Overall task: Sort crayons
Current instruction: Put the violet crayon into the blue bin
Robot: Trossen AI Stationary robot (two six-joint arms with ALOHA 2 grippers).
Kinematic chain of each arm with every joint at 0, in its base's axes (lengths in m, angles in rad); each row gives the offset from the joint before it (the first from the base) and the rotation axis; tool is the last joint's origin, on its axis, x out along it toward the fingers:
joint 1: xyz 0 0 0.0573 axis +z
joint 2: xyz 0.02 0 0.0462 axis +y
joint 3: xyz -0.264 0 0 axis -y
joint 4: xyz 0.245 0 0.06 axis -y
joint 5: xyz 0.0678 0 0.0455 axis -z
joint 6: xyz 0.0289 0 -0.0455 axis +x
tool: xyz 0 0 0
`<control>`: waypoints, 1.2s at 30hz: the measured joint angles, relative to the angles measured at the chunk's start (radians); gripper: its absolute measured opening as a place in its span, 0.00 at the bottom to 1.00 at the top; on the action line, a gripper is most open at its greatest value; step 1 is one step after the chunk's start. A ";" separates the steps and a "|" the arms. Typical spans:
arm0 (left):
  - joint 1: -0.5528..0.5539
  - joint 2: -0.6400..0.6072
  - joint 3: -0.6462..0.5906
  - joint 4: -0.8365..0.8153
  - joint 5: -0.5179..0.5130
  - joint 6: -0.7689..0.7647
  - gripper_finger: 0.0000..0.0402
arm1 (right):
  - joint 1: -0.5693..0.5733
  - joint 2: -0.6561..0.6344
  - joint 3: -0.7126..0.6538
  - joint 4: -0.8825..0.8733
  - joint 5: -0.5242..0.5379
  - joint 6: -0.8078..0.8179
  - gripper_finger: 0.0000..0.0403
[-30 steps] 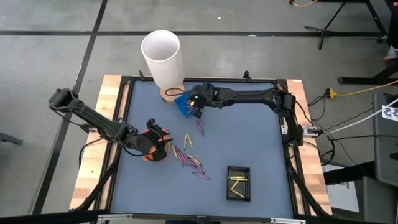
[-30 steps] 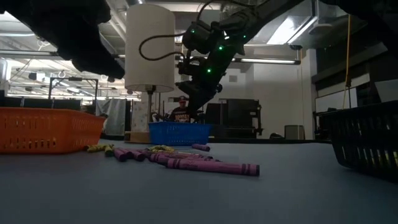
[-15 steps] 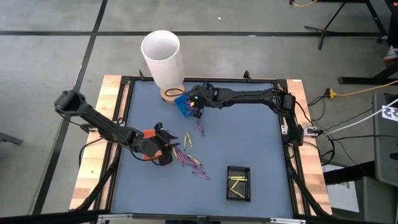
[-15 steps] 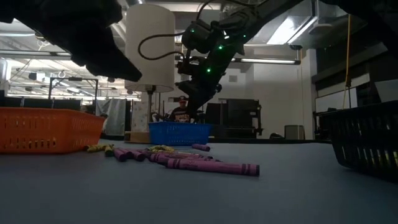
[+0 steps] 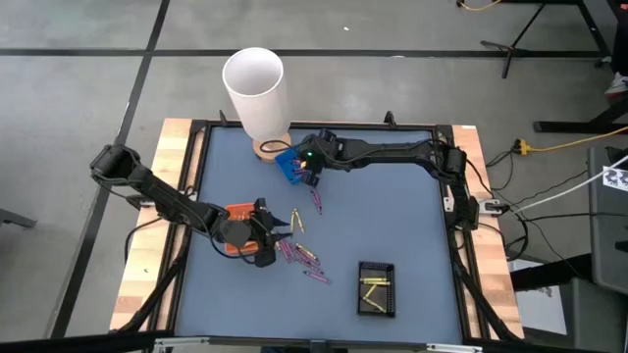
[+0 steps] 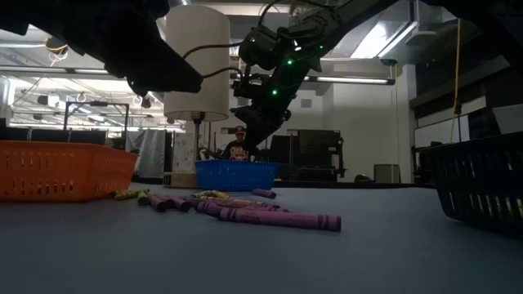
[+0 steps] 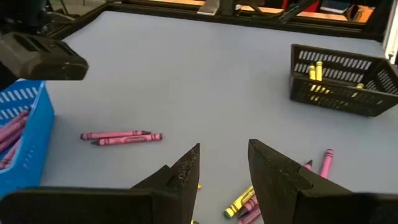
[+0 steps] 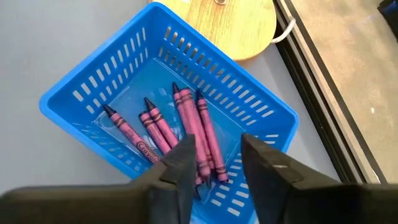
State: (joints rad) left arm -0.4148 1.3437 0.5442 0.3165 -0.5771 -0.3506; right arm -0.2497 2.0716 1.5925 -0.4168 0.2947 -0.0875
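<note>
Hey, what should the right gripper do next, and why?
Probably lift away from the blue tray toward the loose pink crayons nearby. The right gripper hangs open and empty over the tray, where pink crayons already lie.

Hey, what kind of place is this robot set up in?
Probably a robotics lab or workshop: a black-framed grey work table on a bare concrete floor, loose cables alongside, and open ceiling lights behind.

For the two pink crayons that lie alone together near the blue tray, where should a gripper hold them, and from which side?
Grip the pink crayon pair at mid-length, coming straight down from above. They lie flat and touching, away from the blue tray, so the fingers can probably straddle their width.
</note>
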 joint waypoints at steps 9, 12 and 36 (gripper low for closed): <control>0.011 0.000 0.002 0.040 0.117 0.047 0.30 | 0.000 -0.010 0.000 -0.023 0.002 0.000 0.38; 0.031 0.000 0.013 0.040 0.190 0.059 0.30 | 0.000 -0.035 0.000 -0.040 0.002 0.000 0.38; 0.081 0.199 0.047 0.013 0.607 0.447 0.30 | 0.000 -0.212 0.000 -0.243 0.000 0.001 0.38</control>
State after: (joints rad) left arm -0.3333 1.5427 0.5911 0.3295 0.0299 0.0962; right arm -0.2493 1.8591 1.5921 -0.6595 0.2943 -0.0861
